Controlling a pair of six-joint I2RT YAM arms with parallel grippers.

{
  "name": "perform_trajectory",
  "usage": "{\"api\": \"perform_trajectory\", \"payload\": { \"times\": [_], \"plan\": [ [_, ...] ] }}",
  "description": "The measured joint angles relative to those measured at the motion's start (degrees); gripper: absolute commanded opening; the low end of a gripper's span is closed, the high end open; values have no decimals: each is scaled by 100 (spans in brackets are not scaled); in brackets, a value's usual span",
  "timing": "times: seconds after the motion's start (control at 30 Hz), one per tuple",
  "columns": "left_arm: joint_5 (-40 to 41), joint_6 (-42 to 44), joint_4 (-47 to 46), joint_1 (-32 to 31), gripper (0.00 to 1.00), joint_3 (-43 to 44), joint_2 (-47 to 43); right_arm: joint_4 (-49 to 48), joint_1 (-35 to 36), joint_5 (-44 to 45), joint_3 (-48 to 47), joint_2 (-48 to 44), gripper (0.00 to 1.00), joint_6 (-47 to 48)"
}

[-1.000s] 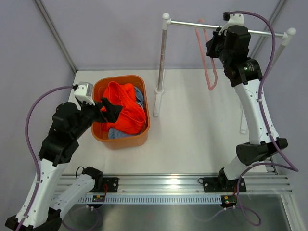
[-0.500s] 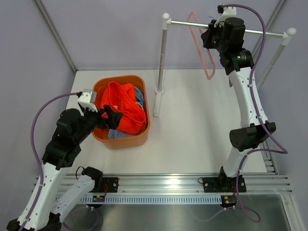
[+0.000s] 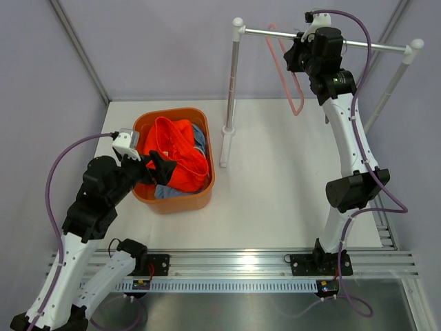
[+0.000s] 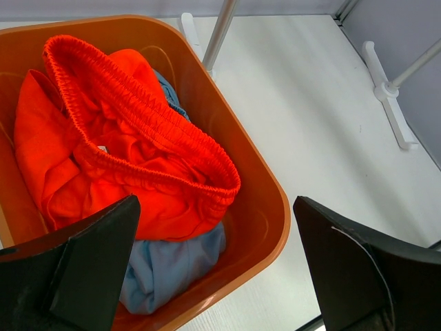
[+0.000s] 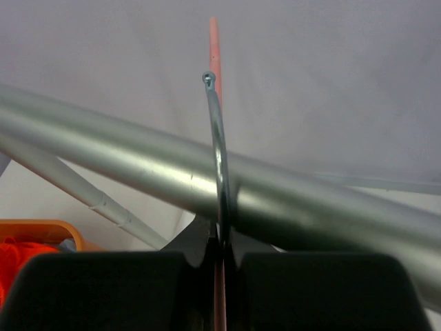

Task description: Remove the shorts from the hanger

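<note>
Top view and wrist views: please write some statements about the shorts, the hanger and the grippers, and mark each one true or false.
1. The orange shorts lie in the bin. True.
2. The blue shorts lie on top of the orange shorts. False: they lie under them.
3. The hanger hooks over the rail with nothing on it. True.
4. The left gripper is shut on the orange shorts. False: it is open and holds nothing.
5. The right gripper is shut on the hanger. True.

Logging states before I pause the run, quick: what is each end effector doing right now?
Left end effector: open, empty, above the orange bin.
Right end effector: closed on the hanger, at the rail.
</note>
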State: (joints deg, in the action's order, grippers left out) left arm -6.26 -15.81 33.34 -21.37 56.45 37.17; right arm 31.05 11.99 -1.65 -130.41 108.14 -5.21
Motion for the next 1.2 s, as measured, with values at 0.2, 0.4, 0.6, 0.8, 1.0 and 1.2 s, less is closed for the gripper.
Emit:
{"api": "perform_trajectory", "payload": {
  "times": [0.2,0.4,0.6,0.8,1.0,1.2],
  "plan": [
    [-2,0,-4,0,99,-9,4,-63,0,-2,181,-9,0,0],
    [0,0,-2,0,99,-79,26,-79,-2,0,186,-9,0,-24],
    [2,7,-4,0,99,-81,57,-68,0,7,188,-24,32,-114],
    [28,61,-11,0,99,-114,57,66,0,68,271,-269,64,-181],
    [140,114,-17,0,99,-243,57,70,0,72,682,-986,98,-345],
    [341,251,-46,0,99,-444,52,2,0,59,1414,-2011,99,-662]
  ]
}}
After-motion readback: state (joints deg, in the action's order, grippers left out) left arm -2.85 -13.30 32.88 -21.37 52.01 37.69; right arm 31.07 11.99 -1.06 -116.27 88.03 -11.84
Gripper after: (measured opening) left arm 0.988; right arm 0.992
